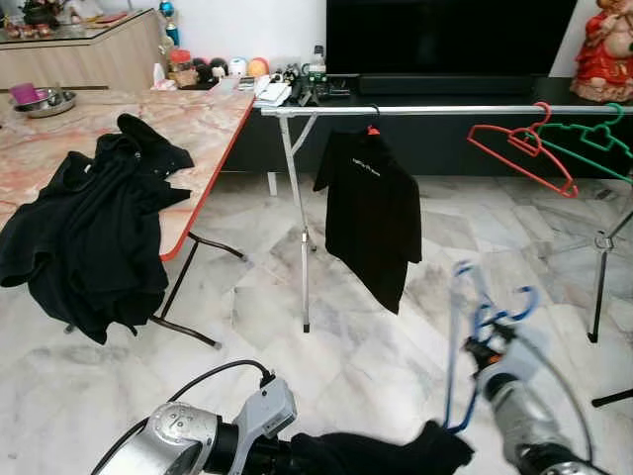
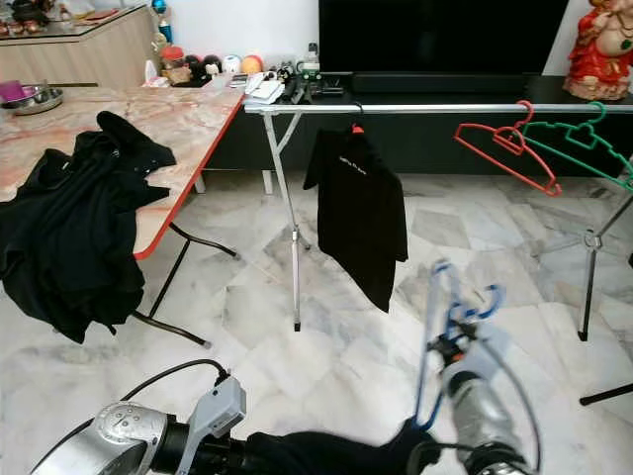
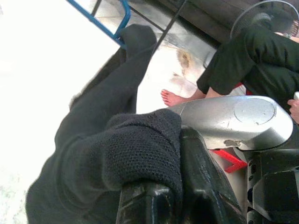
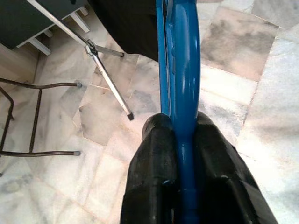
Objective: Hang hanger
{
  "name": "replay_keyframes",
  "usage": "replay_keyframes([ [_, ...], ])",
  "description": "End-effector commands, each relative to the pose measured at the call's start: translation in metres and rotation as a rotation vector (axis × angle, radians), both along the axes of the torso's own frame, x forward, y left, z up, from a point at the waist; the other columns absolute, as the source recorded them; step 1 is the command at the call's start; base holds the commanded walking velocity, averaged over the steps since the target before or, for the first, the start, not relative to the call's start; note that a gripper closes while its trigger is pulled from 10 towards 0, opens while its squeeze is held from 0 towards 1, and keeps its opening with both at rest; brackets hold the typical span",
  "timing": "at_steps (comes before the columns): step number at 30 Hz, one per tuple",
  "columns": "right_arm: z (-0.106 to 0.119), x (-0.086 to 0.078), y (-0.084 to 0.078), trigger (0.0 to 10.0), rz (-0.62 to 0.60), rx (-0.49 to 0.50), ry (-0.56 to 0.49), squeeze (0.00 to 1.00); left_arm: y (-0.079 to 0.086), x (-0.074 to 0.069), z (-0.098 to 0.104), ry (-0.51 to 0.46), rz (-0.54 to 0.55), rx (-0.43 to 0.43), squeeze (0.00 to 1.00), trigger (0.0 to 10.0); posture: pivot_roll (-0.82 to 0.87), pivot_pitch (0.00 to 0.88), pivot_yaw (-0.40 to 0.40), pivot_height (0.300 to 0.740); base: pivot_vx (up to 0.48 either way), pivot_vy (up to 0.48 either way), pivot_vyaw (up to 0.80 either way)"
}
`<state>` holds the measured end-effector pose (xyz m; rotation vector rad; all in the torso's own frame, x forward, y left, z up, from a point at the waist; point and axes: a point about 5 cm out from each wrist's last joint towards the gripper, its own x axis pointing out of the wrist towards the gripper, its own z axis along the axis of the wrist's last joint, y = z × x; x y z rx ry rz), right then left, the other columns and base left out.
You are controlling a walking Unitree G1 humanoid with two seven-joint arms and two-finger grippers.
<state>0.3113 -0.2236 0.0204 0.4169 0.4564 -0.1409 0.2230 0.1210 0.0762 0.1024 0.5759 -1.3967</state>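
While a heap of black clothes [image 1: 89, 223] drapes over the near edge of the marble-patterned table [image 1: 198, 124] at far left, the left gripper [image 3: 163, 205] sits low in the foreground, its black fingers [image 3: 140, 205] pinched together on a fold of black knit garment [image 1: 381, 455] (the cloth bunches thickly over the fingertips in the left wrist view). That garment stretches across the bottom of the scene toward the blue hanger [image 1: 470, 336], and one end of it lies against the hanger's lower corner.

Behind, a metal clothes rail [image 1: 435, 110] spans the room on thin folding legs, standing on pale marble floor [image 1: 346, 356]. A black shirt [image 1: 371, 213] hangs from it near the middle, already on a hanger. Farther along the rail hang a red hanger [image 1: 524, 148] and, just beside it, a green hanger [image 1: 593, 143], both bare and tilted.

At lower right, the right gripper [image 4: 184, 154] is clamped on the blue hanger's frame, one finger on each side of the plastic bar. The hanger stands roughly upright above the wrist, its hook curling to the right, well below the rail and in front of it.

A dark TV cabinet [image 1: 445, 139] runs along the wall behind the rail, and a red figurine [image 1: 605, 49] stands at its right end.
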Motion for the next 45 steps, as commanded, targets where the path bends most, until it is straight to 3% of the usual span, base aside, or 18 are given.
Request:
replay_keyframes([
  [1,0.004,0.001,-0.009,10.0,-0.019,-0.024,0.001,0.00,0.000,0.001,0.001,-0.022,-0.002,0.010,0.00,0.0,0.06,0.060,-0.002,0.740,0.000,0.000,0.00],
  [6,0.007,0.003,-0.008,10.0,-0.004,-0.033,0.001,0.00,-0.002,0.003,-0.001,-0.039,0.011,0.017,0.00,0.0,0.05,0.059,-0.005,0.740,0.000,0.000,0.00],
  [7,0.007,0.004,-0.008,10.0,-0.005,-0.036,0.004,0.00,-0.002,0.008,-0.002,-0.070,0.036,0.033,0.00,0.9,0.05,0.059,-0.004,0.740,0.000,0.000,0.00],
  [8,0.008,0.005,-0.008,10.0,-0.011,-0.035,0.005,0.00,-0.002,0.018,-0.004,-0.141,0.102,0.063,0.00,8.2,0.05,0.058,-0.004,0.740,0.000,0.000,0.00],
  [9,0.009,0.005,-0.008,10.0,-0.016,-0.032,0.004,0.00,-0.002,0.023,-0.005,-0.173,0.135,0.076,0.00,8.2,0.05,0.058,-0.004,0.740,0.000,0.000,0.00],
  [10,0.009,0.006,-0.007,10.0,-0.021,-0.025,0.003,0.00,-0.002,0.029,-0.005,-0.211,0.173,0.093,0.00,9.8,0.05,0.057,-0.005,0.740,0.000,0.000,0.00],
  [12,0.010,0.007,-0.006,10.0,-0.025,-0.015,0.001,0.00,-0.002,0.035,-0.007,-0.238,0.217,0.115,0.00,10.0,0.05,0.057,-0.005,0.740,0.000,0.000,0.00],
  [13,0.011,0.010,0.000,10.0,-0.025,0.011,-0.004,0.00,-0.004,0.045,-0.008,-0.288,0.279,0.138,1.00,10.0,0.05,0.058,-0.004,0.740,0.000,0.000,0.00],
  [21,0.015,0.019,0.021,10.0,0.000,0.055,0.002,0.00,-0.016,0.044,-0.008,-0.319,0.236,0.107,1.00,10.0,0.05,0.059,-0.006,0.740,0.000,0.000,0.00],
  [30,0.028,0.032,0.031,10.0,-0.080,0.120,0.032,0.00,-0.026,0.042,-0.004,-0.311,0.191,0.053,1.00,10.0,0.05,0.059,-0.008,0.740,0.000,0.000,0.00],
  [35,0.038,0.041,0.037,10.0,-0.061,0.168,0.016,0.00,-0.030,0.043,-0.004,-0.314,0.177,0.046,1.00,10.0,0.05,0.060,-0.011,0.740,0.000,0.000,0.00],
  [39,0.054,0.051,0.045,10.0,0.028,0.224,-0.024,0.00,-0.039,0.049,0.002,-0.316,0.189,-0.005,1.00,10.0,0.04,0.062,-0.013,0.740,0.000,0.000,0.00],
  [45,0.073,0.060,0.055,10.0,0.155,0.222,-0.056,0.00,-0.044,0.051,0.003,-0.319,0.188,-0.020,1.00,10.0,0.03,0.066,-0.016,0.740,0.000,0.000,0.00],
])
